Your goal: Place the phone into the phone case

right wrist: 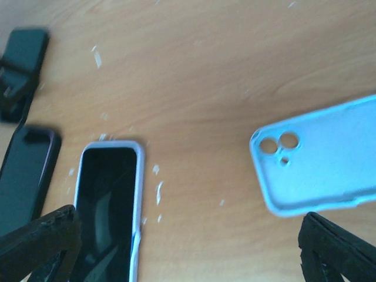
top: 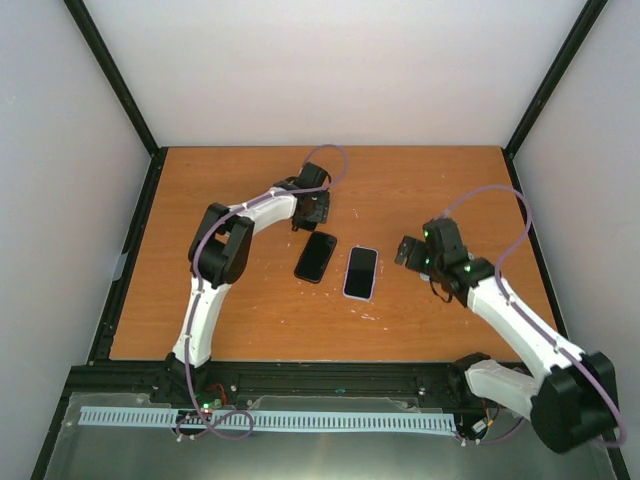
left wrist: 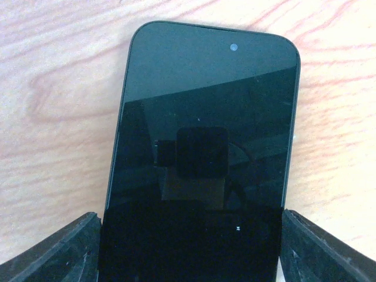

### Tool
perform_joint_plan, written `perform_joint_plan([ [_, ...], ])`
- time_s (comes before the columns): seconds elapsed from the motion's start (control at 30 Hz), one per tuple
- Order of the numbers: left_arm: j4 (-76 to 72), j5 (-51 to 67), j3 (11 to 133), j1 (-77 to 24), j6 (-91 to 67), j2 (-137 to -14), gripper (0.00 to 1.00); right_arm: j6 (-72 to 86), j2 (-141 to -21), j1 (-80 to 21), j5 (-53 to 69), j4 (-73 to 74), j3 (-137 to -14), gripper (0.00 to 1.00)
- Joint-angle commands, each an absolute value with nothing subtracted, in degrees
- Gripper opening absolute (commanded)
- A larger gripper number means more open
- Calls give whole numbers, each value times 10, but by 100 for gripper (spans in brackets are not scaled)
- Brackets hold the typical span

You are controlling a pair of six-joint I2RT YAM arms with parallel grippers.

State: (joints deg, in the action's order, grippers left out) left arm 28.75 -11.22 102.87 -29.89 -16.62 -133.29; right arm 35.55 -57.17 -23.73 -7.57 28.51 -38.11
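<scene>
1. Top view: you have the black phone (top: pixel 316 256) flat on the desk (top: pixel 420 190) near the middle, screen up. Just to its right lies a cased phone (top: pixel 361 272) with a pale lavender rim. The two sit side by side and do not touch.
2. Top view: your left end effector (top: pixel 312 212) sits over another dark phone, just beyond the far end of the black phone. Your right end effector (top: pixel 410 252) hangs just right of the cased phone. You can't read either jaw opening from here.
3. Left wrist: the other dark phone (left wrist: pixel 205 117) fills the frame, and its near end sits between the fingers (left wrist: pixel 59 249). Both pads are up against its long edges with no gap showing, so the left end effector is closed on the phone across its width. The phone is flat on the desk.
4. Right wrist: the fingers (right wrist: pixel 41 241) are spread as wide as they go, and nothing is held.
5. Right wrist: the blue phone case (right wrist: pixel 323 161) is at frame right, blurred and tilted, with its camera cutouts toward the middle. You can't tell whether it rests on the desk.
6. Right wrist: the cased phone is at lower left with the black phone beyond it at the frame edge, well apart from the blue phone case. White flecks (right wrist: pixel 158 191) dot the desk.
</scene>
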Motion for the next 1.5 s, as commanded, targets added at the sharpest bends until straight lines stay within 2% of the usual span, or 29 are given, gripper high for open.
perform_joint_plan([
  [0.0,317,-110,989,-286,-188,-1289,62,360,-655,-155,-23,299,-439,98],
  [0.13,310,-109,938,-275,-211,-1251,62,456,-674,-129,19,228,-409,89],
  [0.3,296,-105,884,-268,-227,-1207,62,470,-725,-89,14,198,-433,49],
  [0.4,301,-105,866,-267,-236,-1187,62,496,-775,-72,-3,230,-459,37],
  [0.47,304,-102,853,-267,-243,-1173,62,524,-803,-61,-20,255,-473,32],
  [0.77,306,-93,796,-267,-247,-1099,63,558,-890,-32,-12,229,-505,30],
  [0.9,307,-68,778,-267,-253,-1075,63,504,-922,-32,-4,224,-531,31],
  [1.07,307,-29,753,-268,-262,-1046,63,217,-942,-32,47,237,-587,43],
  [1.2,312,-12,741,-268,-267,-1026,63,69,-920,-32,53,296,-635,46],
  [1.3,314,-3,730,-268,-271,-1012,63,-101,-886,-33,122,300,-628,45],
  [1.47,316,25,721,-269,-271,-999,63,-290,-888,-33,83,368,-632,41],
])
